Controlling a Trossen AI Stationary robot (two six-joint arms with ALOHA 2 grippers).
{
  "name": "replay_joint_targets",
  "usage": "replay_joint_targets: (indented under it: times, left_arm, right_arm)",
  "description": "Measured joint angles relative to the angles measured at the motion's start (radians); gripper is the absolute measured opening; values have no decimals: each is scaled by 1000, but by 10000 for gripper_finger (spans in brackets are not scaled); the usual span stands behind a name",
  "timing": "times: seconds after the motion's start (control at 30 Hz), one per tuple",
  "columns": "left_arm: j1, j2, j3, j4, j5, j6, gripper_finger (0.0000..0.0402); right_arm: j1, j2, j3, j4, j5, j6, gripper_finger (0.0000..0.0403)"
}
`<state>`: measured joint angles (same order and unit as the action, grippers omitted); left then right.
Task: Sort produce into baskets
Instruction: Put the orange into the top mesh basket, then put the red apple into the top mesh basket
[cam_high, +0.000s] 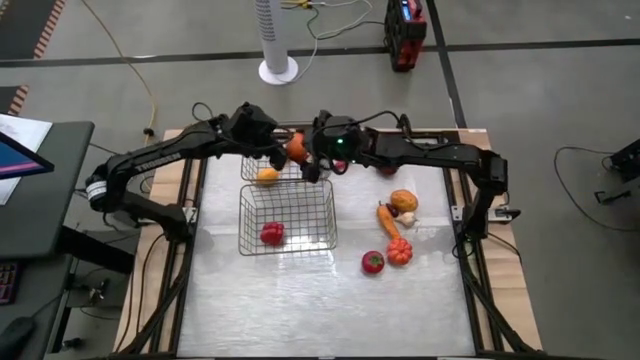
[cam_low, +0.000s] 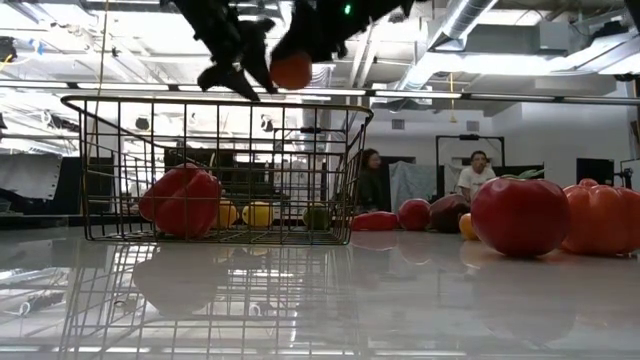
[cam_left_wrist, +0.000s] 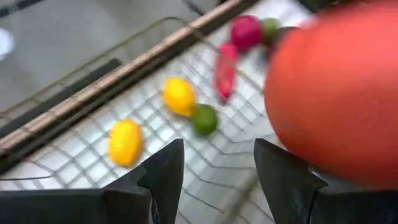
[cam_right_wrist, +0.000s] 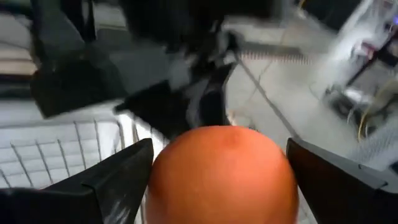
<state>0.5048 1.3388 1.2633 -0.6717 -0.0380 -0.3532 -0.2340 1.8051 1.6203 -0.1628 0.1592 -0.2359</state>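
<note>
Produce sorting: my right gripper is clamped wide on the orange fruit above the far basket for dropping; left gripper apart.

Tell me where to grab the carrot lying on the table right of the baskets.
Grip the carrot across its middle, straight down from above, fingers crosswise to its length. It lies flat and slim; a round yellowish piece crowds its far end, the small pumpkin its near end. The right gripper is full with an orange.
</note>
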Motion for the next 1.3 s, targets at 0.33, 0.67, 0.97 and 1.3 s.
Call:
replay_joint_targets:
  times: [0.33, 0.67, 0.97, 1.3]
  left_arm:
    - [17, -136, 4, 30, -19, -15, 183]
    - [17, -211, 4, 29, 49, -45, 183]
    - [17, -259, 4, -9, 83, -33, 183]
    - [10, -258, -33, 56, 92, 78, 183]
  right_arm:
    - [-30, 12, -2, -35, -4, 8, 392]
    - [-48, 3, -2, -145, -4, 84, 398]
    - [-113, -21, -3, -499, -20, 188, 400]
    - [-198, -24, -97, -740, -30, 305, 380]
